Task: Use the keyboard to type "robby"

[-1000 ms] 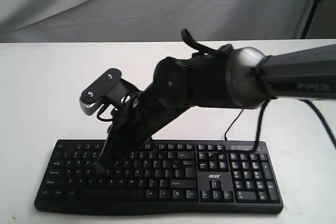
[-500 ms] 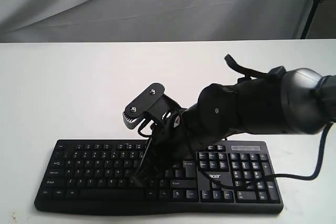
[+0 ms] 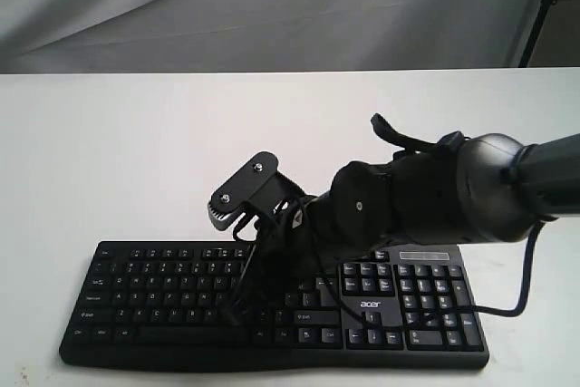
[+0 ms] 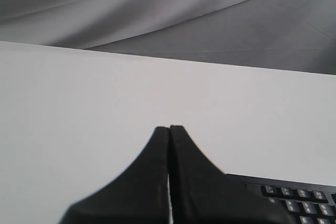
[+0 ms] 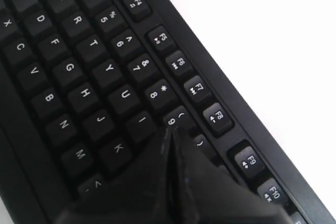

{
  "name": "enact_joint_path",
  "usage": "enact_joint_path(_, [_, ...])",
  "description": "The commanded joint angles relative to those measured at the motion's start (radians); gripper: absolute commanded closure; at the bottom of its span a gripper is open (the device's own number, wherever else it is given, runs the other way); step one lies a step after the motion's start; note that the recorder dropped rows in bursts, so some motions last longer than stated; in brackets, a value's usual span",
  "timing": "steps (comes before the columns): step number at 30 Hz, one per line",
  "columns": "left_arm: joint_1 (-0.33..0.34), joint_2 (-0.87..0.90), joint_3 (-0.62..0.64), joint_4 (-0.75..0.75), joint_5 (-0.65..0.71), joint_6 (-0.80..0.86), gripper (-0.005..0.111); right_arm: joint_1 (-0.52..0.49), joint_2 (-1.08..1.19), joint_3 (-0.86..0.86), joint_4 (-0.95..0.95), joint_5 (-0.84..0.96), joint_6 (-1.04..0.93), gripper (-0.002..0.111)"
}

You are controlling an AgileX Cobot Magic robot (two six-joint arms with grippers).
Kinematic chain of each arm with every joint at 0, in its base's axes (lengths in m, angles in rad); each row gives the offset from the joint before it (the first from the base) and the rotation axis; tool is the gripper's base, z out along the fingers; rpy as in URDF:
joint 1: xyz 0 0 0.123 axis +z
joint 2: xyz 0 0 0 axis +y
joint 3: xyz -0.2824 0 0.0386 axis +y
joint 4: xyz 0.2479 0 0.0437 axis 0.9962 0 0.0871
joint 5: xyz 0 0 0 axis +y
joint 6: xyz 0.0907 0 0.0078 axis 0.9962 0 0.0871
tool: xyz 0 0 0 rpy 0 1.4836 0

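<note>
Near front edge of white table (image 3: 109, 151): keyboard (image 3: 136, 314) flat, long axis left-right, number pad (image 3: 435, 301) at right end. Right gripper (image 3: 231, 314) pressed together, tip at letter keys; own wrist view places it beside 9 key (image 5: 173, 116). Left gripper (image 4: 169, 128) pressed together over bare table, seen only in own wrist view.

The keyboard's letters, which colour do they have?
White, printed on the black keyboard; the right wrist view shows them best.

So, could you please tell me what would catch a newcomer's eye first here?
The bulky black right arm reaches in from the right over the keyboard, its shut right gripper pointing down at the letter keys. The shut left gripper hangs above the white table by a keyboard corner.
</note>
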Motion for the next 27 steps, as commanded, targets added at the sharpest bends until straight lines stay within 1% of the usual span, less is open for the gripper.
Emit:
enact_joint_path(1, [-0.003, -0.004, 0.005, -0.009, -0.002, -0.004, 0.107, 0.0, 0.001, 0.006, 0.001, -0.023, -0.012, 0.108])
enact_joint_path(27, [-0.003, -0.004, 0.005, -0.009, -0.002, -0.004, 0.107, 0.011, 0.05, 0.006, 0.005, -0.03, -0.012, 0.108])
